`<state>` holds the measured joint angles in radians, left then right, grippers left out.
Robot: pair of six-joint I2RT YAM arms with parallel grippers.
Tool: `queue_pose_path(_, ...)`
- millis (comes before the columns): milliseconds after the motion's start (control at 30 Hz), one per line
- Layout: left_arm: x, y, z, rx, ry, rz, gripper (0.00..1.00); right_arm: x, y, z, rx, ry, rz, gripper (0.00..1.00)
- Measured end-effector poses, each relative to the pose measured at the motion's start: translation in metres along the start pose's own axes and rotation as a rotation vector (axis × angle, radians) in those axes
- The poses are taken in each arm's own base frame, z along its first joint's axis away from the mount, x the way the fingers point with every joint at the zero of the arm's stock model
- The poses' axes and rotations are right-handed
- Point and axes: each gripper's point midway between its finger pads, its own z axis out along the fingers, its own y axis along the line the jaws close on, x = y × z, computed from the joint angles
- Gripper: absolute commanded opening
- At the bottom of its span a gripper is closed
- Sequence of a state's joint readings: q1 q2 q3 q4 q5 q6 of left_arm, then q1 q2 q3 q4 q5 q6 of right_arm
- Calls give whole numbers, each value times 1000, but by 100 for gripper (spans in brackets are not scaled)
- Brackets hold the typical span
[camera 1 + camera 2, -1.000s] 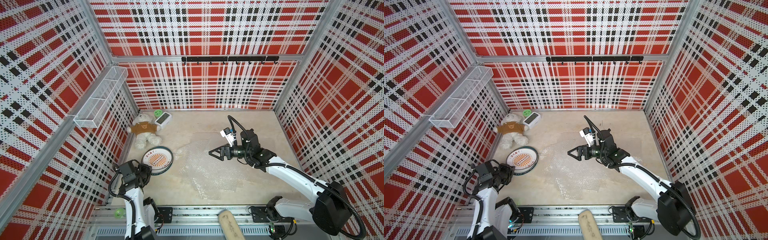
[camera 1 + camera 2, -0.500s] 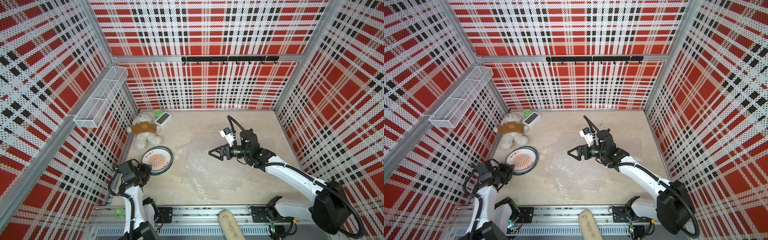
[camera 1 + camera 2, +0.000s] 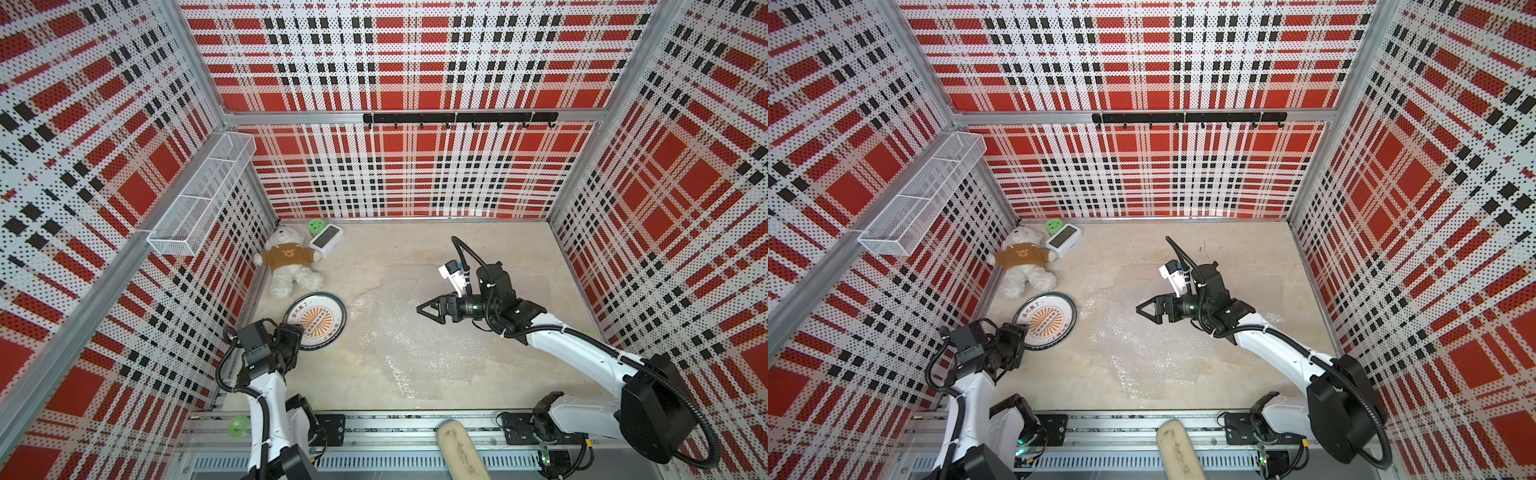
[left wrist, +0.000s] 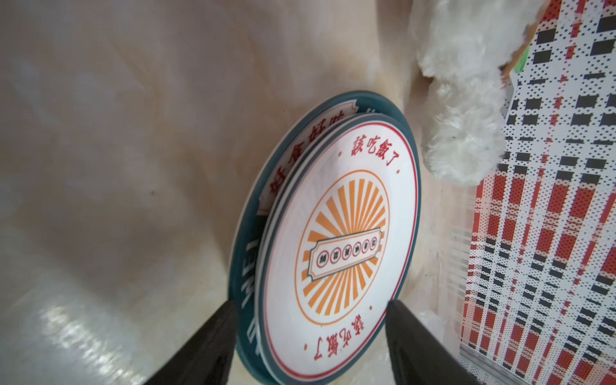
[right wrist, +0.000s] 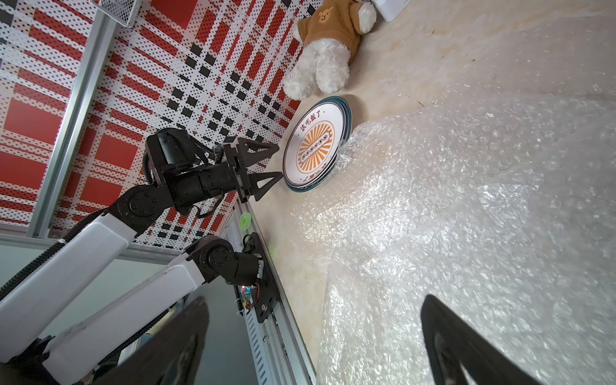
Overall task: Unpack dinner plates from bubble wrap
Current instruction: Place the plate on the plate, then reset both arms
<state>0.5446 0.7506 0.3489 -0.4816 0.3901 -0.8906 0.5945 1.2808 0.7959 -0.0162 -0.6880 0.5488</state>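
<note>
The dinner plates point(image 3: 316, 319) lie stacked at the left of the floor in both top views. The top plate point(image 4: 340, 240) is white with an orange sunburst and red lettering. Under it sits a plate with a teal lettered rim band point(image 4: 248, 246). My left gripper point(image 4: 310, 333) is open, one finger on each side of the stack's near edge, holding nothing; the right wrist view shows the left gripper point(image 5: 278, 161) just short of the rim. The bubble wrap point(image 3: 399, 345) lies spread flat mid-floor. My right gripper point(image 3: 419, 309) hovers over the bubble wrap point(image 5: 466, 233), open and empty.
A white teddy bear point(image 3: 291, 266) in a brown shirt lies just behind the plates. A white clock point(image 3: 326, 241) and a green object point(image 3: 316, 225) sit in the back left corner. A wire basket point(image 3: 199, 199) hangs on the left wall. A beige brush-like object point(image 3: 457, 453) lies on the front rail.
My left gripper has gone from shut to open at the near edge of the plate stack. The right arm has lowered slightly and the bubble wrap has not moved.
</note>
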Motion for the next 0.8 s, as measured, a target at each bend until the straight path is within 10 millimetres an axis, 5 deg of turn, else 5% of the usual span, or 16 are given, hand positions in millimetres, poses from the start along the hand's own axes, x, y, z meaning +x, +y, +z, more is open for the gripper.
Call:
queue_pose_path(33, 0, 1, -1, -4, -4, -1, 82, 0, 0, 1, -1, -1, 0, 100)
queue_pose_path(67, 0, 1, -3, -11, -7, 0, 99, -1, -1, 1, -1, -2, 0, 100)
queue_pose_path(200, -9, -10, -16, -17, -44, 11, 99, -1, -1, 2, -2, -3, -2, 100)
queue_pose_path(400, -30, -58, -50, 26, -126, 105, 99, -11, 3, 2, -16, -24, -18, 100)
queue_pose_path(600, 2, -147, -76, 133, -98, 420, 99, -48, -23, -19, 33, -144, 28, 100)
queue_pose_path(700, 34, -210, -88, 229, -83, 653, 99, -75, -50, -51, 137, -250, 59, 100)
queue_pose_path(800, 67, -250, -87, 328, -129, 856, 99, -105, -72, -98, 344, -390, 39, 100)
